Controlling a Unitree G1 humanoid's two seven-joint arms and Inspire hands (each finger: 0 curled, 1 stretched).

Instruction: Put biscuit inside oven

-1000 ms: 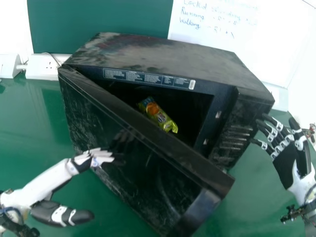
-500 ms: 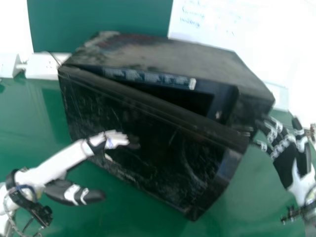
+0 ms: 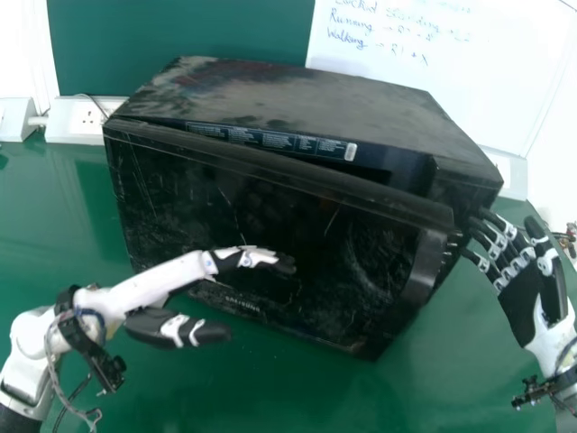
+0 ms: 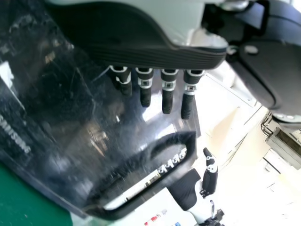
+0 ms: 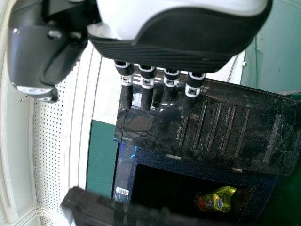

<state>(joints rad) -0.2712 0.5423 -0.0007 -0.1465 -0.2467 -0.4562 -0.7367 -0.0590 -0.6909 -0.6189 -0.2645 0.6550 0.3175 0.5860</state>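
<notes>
Found biscuit packet [image 5: 218,200] inside oven [image 3: 306,99], on the cavity floor. Slants with its long axis across the cavity, pointing its crimped yellow-green end to the control panel [image 5: 207,125] side, orange end away. Cannot read its print; cannot make out much of the shaded cavity, mostly hidden in head view behind door [image 3: 270,216]. Stands ajar at its free edge, toward 4 o'clock. Counted: one packet, one oven, one door, two hands, one whiteboard [image 3: 505,81] at 2 o'clock. Located left hand [image 3: 243,258] at 8 o'clock, before the door: fingers straight, thumb apart, holding nothing; cannot tell if touching. Located right hand [image 3: 521,293] at 4 o'clock, beside the oven: well open, holding nothing; cut off at the forearm.
</notes>
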